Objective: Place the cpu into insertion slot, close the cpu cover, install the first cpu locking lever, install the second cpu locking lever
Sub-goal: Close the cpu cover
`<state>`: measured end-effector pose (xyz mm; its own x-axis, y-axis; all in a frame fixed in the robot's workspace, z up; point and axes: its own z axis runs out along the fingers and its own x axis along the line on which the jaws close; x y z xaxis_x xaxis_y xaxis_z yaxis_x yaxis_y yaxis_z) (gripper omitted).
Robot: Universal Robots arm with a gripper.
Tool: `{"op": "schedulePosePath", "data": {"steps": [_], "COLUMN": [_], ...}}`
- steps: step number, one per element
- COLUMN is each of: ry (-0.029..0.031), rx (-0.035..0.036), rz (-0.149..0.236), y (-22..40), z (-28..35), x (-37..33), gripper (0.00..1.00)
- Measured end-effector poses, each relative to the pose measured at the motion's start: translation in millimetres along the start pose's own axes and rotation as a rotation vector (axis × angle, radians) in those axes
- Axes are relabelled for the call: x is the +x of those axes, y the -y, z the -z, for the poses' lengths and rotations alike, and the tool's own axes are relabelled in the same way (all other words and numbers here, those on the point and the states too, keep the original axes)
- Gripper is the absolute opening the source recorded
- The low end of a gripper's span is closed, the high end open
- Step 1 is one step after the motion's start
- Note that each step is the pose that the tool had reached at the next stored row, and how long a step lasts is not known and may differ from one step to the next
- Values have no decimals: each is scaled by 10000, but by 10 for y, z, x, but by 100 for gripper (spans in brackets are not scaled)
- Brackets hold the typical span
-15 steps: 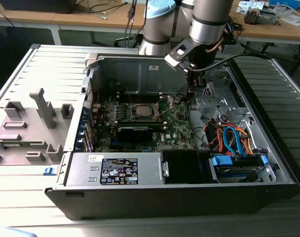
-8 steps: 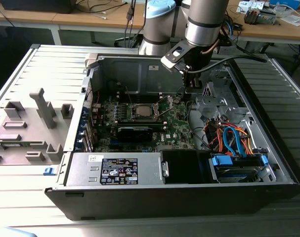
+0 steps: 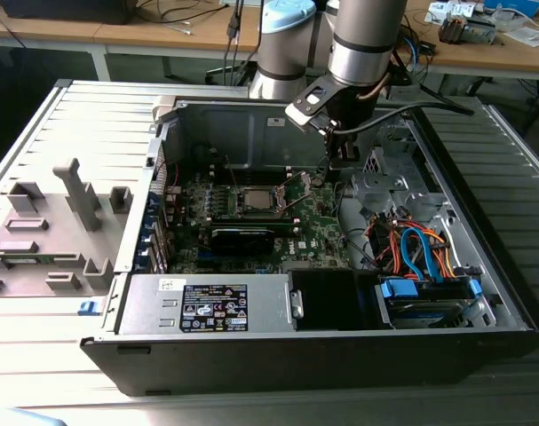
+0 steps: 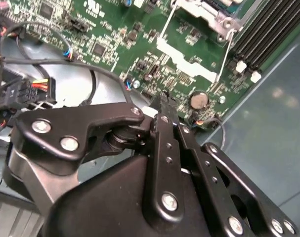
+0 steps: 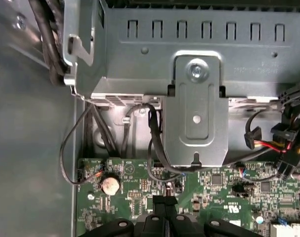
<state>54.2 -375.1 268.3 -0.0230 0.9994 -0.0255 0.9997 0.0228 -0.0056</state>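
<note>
In the exterior view the insertion slot (image 3: 257, 201) sits mid-board on the green motherboard (image 3: 318, 222), with a silver-grey square, the cpu (image 3: 258, 201), in its centre. I cannot tell how the cpu cover lies on it. My gripper (image 3: 331, 169) hangs over the board's edge, toward the exterior view's right of the slot and apart from it. Its black fingers (image 4: 163, 101) are pressed together with nothing between them, and the gripper (image 5: 165, 202) is just above the board. A silvery slot corner (image 4: 209, 14) shows with two thin lever rods (image 4: 225, 57) standing loose of it.
A long black card (image 3: 242, 238) lies in front of the slot. The power supply (image 3: 207, 306), a bundle of orange and blue cables (image 3: 411, 244) and a drive bay (image 3: 424, 297) fill the case front. A coin battery (image 5: 109, 184) and a metal bracket (image 5: 196, 108) are close to the fingers.
</note>
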Motion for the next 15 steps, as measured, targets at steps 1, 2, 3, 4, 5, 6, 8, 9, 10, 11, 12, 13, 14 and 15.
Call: {"op": "schedulePosePath", "data": {"steps": [1, 2, 3, 4, 5, 6, 8, 9, 10, 11, 12, 13, 14, 15], "ry": [2, 2, 2, 1, 0, 0, -5, -15, -28, -58, -65, -66, -66, -68], "rx": [158, 175, 181, 182, 182, 183, 181, 179, 176, 174, 174, 174, 174, 174], "rz": [6, 6, 6, 6, 5, 5, 79, 148, 221, 270, 271, 271, 271, 271], "y": [-2, -4, -4, -4, -4, -4, -4, -3, -2, 10, 20, 27, 32, 35], "z": [-4, -4, -4, -4, -5, -5, -7, -11, -15, -26, -31, -38, -47, -59], "x": [0, 0, 0, 0, 0, 0, 0, 0, 0, 1, 2, 2, 2, 3], "gripper": [11, 11, 11, 11, 11, 11, 11, 11, 11, 11, 11, 11, 11, 11]}}
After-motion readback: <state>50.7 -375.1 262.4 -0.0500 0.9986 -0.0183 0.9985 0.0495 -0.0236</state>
